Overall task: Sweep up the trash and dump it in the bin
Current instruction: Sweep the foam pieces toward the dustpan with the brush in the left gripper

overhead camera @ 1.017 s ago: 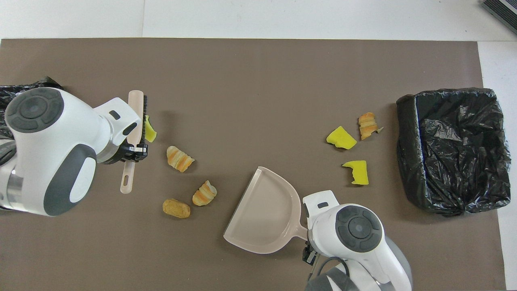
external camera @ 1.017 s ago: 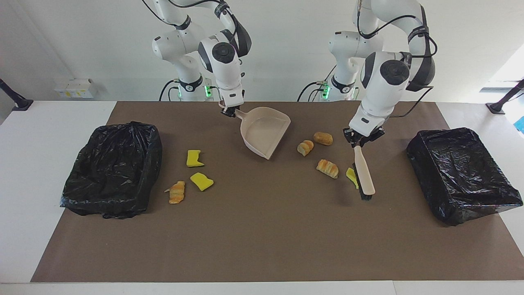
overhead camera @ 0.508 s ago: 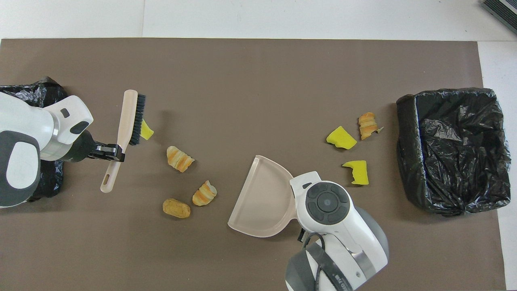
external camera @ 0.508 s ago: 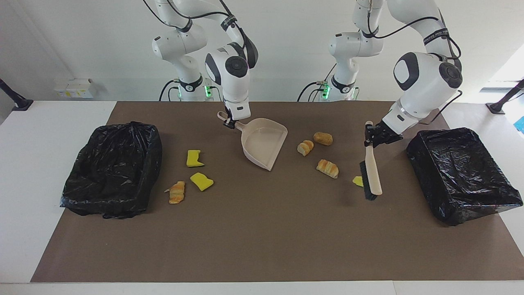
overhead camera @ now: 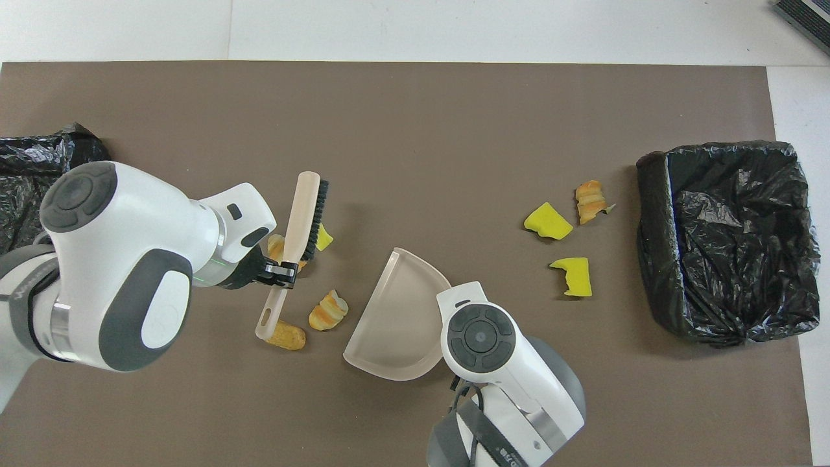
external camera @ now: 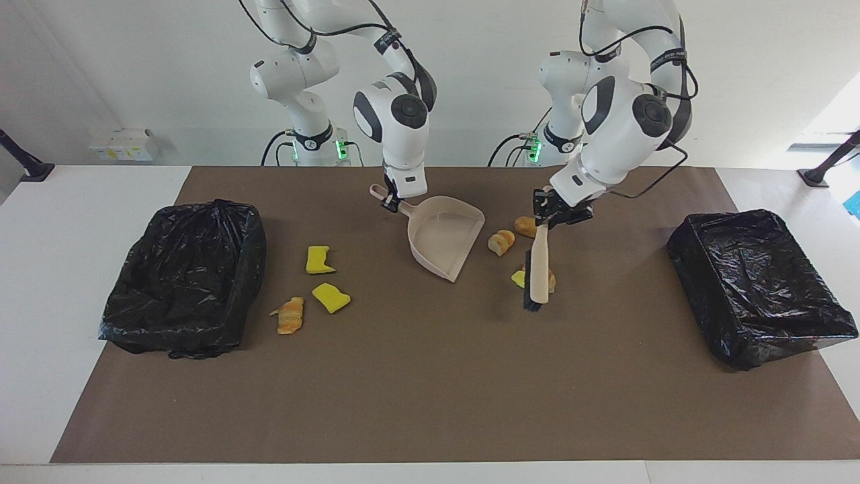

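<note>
My left gripper [external camera: 555, 215] is shut on the handle of a beige brush [external camera: 537, 274], which also shows in the overhead view [overhead camera: 305, 217]. Its bristles are beside a yellow sponge chunk [overhead camera: 323, 237], and the brush partly hides a striped bread piece [overhead camera: 275, 246]. My right gripper [external camera: 392, 202] is shut on the handle of the beige dustpan [external camera: 445, 236], whose mouth faces the brush. Another striped piece [external camera: 500, 242] and a brown bun [external camera: 525, 226] lie between pan and brush. Two yellow chunks [external camera: 319, 260] [external camera: 330, 297] and a striped piece [external camera: 290, 315] lie toward the right arm's end.
A black-lined bin [external camera: 188, 275] stands at the right arm's end of the brown mat, and another [external camera: 759, 286] stands at the left arm's end. The brown mat [external camera: 430, 390] covers most of the white table.
The left gripper swung the brush out toward its bin, then back toward the dustpan, pushing the yellow chunk along to the striped piece. The right gripper moved the dustpan toward that trash and turned it.
</note>
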Robot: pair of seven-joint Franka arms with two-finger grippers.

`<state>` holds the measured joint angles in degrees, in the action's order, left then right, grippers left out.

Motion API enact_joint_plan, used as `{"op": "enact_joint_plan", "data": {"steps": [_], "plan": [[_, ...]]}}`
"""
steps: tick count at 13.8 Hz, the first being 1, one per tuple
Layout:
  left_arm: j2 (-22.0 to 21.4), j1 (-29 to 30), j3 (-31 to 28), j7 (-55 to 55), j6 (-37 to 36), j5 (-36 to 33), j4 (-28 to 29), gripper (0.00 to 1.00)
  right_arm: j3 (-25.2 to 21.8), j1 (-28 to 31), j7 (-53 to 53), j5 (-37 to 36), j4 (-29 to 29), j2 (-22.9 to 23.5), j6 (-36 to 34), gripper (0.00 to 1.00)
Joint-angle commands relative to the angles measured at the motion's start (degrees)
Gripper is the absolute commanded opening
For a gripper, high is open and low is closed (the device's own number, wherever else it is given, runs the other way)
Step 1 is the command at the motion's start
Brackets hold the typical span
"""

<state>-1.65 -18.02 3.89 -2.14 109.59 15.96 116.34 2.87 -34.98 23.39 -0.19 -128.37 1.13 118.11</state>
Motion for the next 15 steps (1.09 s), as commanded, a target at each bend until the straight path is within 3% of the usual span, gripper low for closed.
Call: {"op": "enact_joint_plan", "data": {"steps": [1, 3, 6, 11, 15], "plan": [[-7.5, -3.9, -1.0, -1.4, 0.7, 0.8, 9.6, 0.00, 0.3, -0.8, -3.0, -0.9, 0.9, 2.1, 1.9, 0.00], [-13.0, -4.0, -1.1, -0.6, 3.3, 0.7, 17.7, 0.00, 0.3, -0.9, -3.1, -0.9, 0.9, 2.2, 1.9, 0.00], [-13.7, 0.9, -1.3, 4.9, 3.6, -1.1, 20.5, 0.00, 0.3, -0.9, -3.3, -0.6, 1.1, 2.4, 2.0, 0.00], [-9.9, 14.1, -1.3, 16.9, 7.6, -1.9, 17.3, 0.00, 0.3, -0.9, -3.4, -0.6, 2.1, 2.8, 1.9, 0.00], [-5.0, 15.8, -1.3, 20.7, 12.5, -2.0, 16.9, 0.00, 0.3, -1.0, -3.4, -0.6, 2.1, 3.0, 1.9, 0.00]]}}
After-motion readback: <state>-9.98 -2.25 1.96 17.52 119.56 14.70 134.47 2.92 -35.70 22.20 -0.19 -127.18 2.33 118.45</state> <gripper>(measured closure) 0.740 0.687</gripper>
